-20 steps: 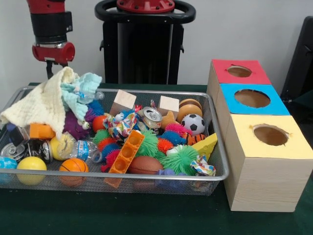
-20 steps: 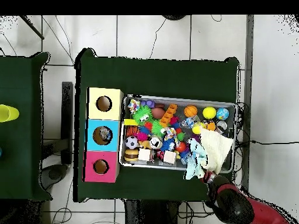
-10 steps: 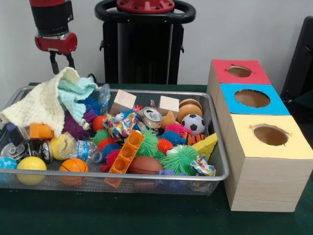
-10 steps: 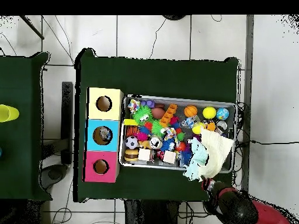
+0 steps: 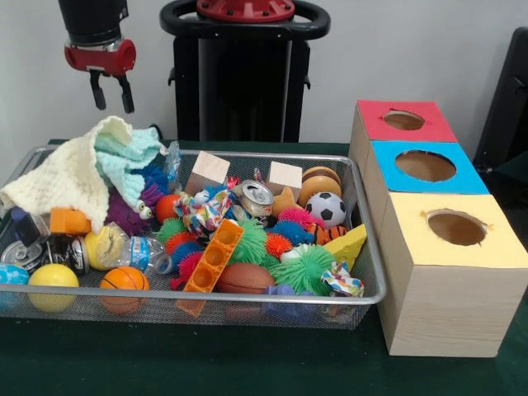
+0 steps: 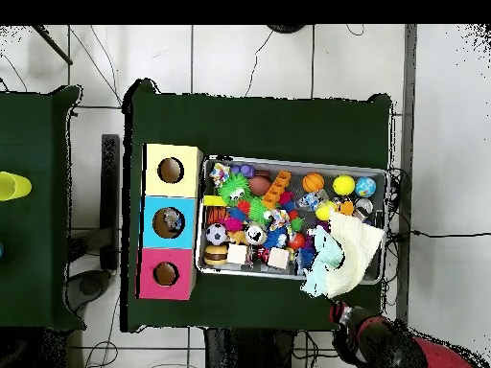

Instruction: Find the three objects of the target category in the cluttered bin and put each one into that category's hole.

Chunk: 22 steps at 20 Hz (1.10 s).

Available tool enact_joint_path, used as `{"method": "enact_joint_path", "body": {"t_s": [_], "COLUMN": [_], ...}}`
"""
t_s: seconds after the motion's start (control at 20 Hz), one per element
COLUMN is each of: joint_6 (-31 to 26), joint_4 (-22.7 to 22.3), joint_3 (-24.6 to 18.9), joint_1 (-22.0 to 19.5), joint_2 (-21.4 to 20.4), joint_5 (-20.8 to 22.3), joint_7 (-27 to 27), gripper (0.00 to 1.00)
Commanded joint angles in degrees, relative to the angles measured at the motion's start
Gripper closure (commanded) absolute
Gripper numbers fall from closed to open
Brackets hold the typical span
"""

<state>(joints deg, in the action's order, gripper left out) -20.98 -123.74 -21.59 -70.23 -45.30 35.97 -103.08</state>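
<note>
Gripper (image 5: 111,91): held high above the far left corner of the cluttered bin (image 5: 363,299), fingers apart, nothing held.

Cluttered bin: wire mesh basket, packed with balls, spiky toys, wooden blocks and drink cans. Cream cloth (image 5: 70,173) and pale green cloth (image 5: 128,157) are draped over the left end.

Water bottle (image 5: 136,252): clear, blue label, laid on its side near the front left, between a yellow ball (image 5: 54,276) and an orange block (image 5: 213,256). A second clear bottle (image 5: 172,163) is partly seen standing beside the green cloth. A third cannot be found; it is judged to be buried.

Red-topped box's hole (image 5: 403,120): farthest box in the row, well apart from the gripper, on the bin's other side.

Handling advice: the exposed lying bottle is best taken first, gripped across its middle, lightly, since thin plastic is likely to buckle. The cloths are best kept clear of the fingers.
</note>
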Motion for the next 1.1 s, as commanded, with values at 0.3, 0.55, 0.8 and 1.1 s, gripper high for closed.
{"method": "enact_joint_path", "body": {"t_s": [0.3,0.55,0.8,1.1], "joint_6": [-2.6,-3.2,-4.5,-5.7], "joint_4": [-0.8,-0.2,0.7,1.2], "joint_3": [-7.6,-8.6,-9.5,-10.2], "joint_1": [0.1,1.8,3.6,4.7], "joint_2": [-1.1,-2.5,-3.7,-4.6], "joint_5": [0.0,-0.3,-0.6,-1.1], "joint_7": [4.8,4.3,4.6,4.7], "gripper": [0.0,0.0,0.0,0.0]}}
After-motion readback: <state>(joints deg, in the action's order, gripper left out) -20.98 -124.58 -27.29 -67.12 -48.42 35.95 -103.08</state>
